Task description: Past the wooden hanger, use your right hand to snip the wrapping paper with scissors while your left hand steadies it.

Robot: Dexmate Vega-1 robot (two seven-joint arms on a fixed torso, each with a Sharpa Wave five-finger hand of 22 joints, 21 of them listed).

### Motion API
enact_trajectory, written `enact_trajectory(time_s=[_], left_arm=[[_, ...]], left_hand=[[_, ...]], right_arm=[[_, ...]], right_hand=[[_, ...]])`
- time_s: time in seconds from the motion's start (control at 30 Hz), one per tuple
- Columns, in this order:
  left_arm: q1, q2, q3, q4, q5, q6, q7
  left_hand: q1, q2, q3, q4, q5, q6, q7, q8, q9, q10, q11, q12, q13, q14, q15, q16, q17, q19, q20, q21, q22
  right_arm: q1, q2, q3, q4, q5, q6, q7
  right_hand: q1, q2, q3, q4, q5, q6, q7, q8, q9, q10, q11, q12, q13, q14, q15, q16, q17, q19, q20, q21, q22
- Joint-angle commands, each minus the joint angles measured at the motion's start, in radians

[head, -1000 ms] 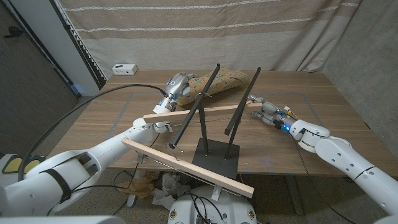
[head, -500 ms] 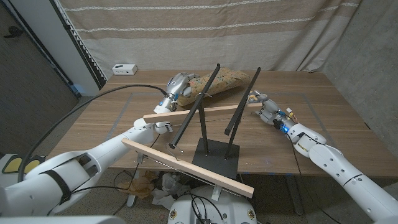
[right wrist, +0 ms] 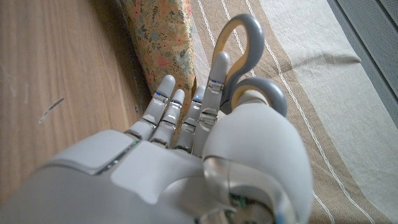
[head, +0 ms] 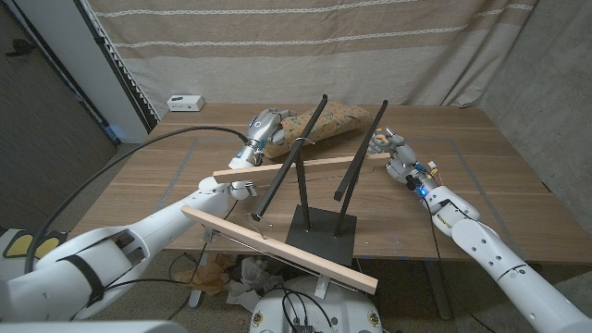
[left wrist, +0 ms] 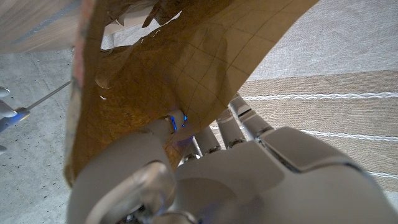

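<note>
Right hand (head: 396, 155) advanced | scissors (right wrist: 241, 68) apparently gripped, near wrapping paper (head: 335, 121)

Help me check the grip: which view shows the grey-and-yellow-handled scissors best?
The right wrist view: the grey-and-yellow-handled scissors show their loops clearly above the right hand holding them. The head view shows only a small glimpse at that hand. The left wrist view shows floral brown wrapping paper instead.

Dim, even indoor light; wrist views softly blurred up close.
</note>
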Motion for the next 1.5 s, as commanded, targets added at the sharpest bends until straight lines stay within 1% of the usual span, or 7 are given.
enact_trajectory(time_s=[0.03, 0.4, 0.6, 0.8, 1.1, 1.27, 1.5], left_arm=[[0.011, 0.008, -0.007, -0.018, 0.005, 0.007, 0.003], [0.015, 0.008, -0.011, -0.020, 0.004, 0.007, 0.002], [0.015, 0.003, -0.010, -0.014, 0.003, 0.007, 0.004], [0.015, 0.002, -0.010, -0.014, 0.003, 0.010, 0.002], [0.010, -0.001, -0.005, -0.009, 0.004, 0.009, -0.003], [0.008, -0.003, -0.003, -0.005, 0.003, 0.006, -0.003], [0.008, -0.004, -0.003, -0.003, 0.002, 0.006, -0.001]], left_hand=[[0.010, 0.004, 0.001, -0.007, 0.007, 0.012, 0.000, 0.003, 0.001, 0.008, -0.003, 0.002, 0.005, 0.012, -0.168, -0.003, 0.005, -0.004, -0.063, 0.005, 0.000], [0.010, 0.004, 0.001, -0.006, 0.008, 0.012, 0.000, 0.003, -0.001, 0.008, -0.003, 0.002, 0.005, 0.013, -0.168, -0.003, 0.005, -0.004, -0.063, 0.006, -0.001], [0.010, 0.004, 0.001, -0.006, 0.008, 0.012, 0.000, 0.002, -0.002, 0.009, -0.004, 0.002, 0.006, 0.013, -0.168, -0.003, 0.005, -0.006, -0.062, 0.006, -0.001], [0.011, 0.004, 0.001, -0.006, 0.008, 0.012, 0.000, 0.002, -0.003, 0.009, -0.004, 0.002, 0.006, 0.012, -0.168, -0.003, 0.005, -0.007, -0.062, 0.006, -0.001], [0.011, 0.003, 0.000, -0.006, 0.008, 0.012, 0.000, 0.001, -0.005, 0.010, -0.004, 0.002, 0.007, 0.011, -0.167, -0.004, 0.005, -0.007, -0.061, 0.007, -0.001], [0.011, 0.003, 0.000, -0.006, 0.008, 0.012, 0.000, 0.000, -0.006, 0.010, -0.004, 0.002, 0.007, 0.011, -0.167, -0.004, 0.005, -0.007, -0.061, 0.007, -0.001], [0.012, 0.003, 0.000, -0.006, 0.008, 0.013, 0.000, 0.000, -0.007, 0.010, -0.004, 0.002, 0.007, 0.011, -0.167, -0.004, 0.005, -0.007, -0.061, 0.008, -0.002]], right_arm=[[0.002, 0.047, -0.002, 0.020, -0.001, 0.045, 0.009], [-0.001, 0.050, -0.003, 0.022, -0.009, 0.053, 0.010], [0.012, 0.051, -0.008, 0.038, -0.014, 0.058, 0.034], [0.023, 0.054, -0.008, 0.051, -0.004, 0.053, 0.054], [0.026, 0.058, -0.006, 0.061, -0.007, 0.059, 0.063], [0.027, 0.060, -0.003, 0.065, -0.006, 0.064, 0.070], [0.027, 0.066, -0.002, 0.071, -0.008, 0.073, 0.079]], right_hand=[[0.015, -0.025, -0.008, -0.018, 0.000, 0.014, -0.055, -0.012, 0.001, 0.010, 0.008, -0.004, -0.002, 0.009, -0.005, -0.007, -0.002, 0.011, 0.008, 0.008, -0.004], [0.049, -0.066, -0.020, -0.059, 0.018, -0.031, -0.053, -0.003, 0.053, -0.021, 0.024, -0.025, -0.004, 0.003, 0.018, -0.027, -0.006, 0.011, 0.039, 0.010, -0.013], [0.051, -0.073, -0.027, -0.066, 0.036, -0.086, -0.080, 0.006, 0.098, -0.039, 0.037, -0.037, -0.002, -0.002, 0.026, -0.039, -0.005, 0.005, 0.043, 0.008, -0.015], [0.068, -0.059, -0.017, -0.075, 0.052, -0.099, -0.075, 0.029, 0.137, -0.036, 0.047, -0.040, 0.000, 0.001, 0.034, -0.042, -0.003, 0.020, 0.051, 0.014, -0.016], [0.102, -0.033, 0.005, -0.096, 0.080, -0.238, -0.060, 0.091, 0.280, -0.020, 0.062, -0.048, 0.007, 0.005, 0.030, -0.047, 0.004, 0.025, 0.048, 0.025, -0.017], [0.111, -0.029, 0.010, -0.102, 0.086, -0.262, -0.057, 0.125, 0.333, -0.015, 0.066, -0.051, 0.009, 0.004, 0.026, -0.049, 0.005, 0.024, 0.046, 0.027, -0.018], [0.156, -0.014, 0.032, -0.123, 0.088, -0.322, -0.063, 0.214, 0.471, -0.015, 0.069, -0.063, 0.013, 0.002, 0.024, -0.051, 0.008, 0.023, 0.041, 0.036, -0.018]])
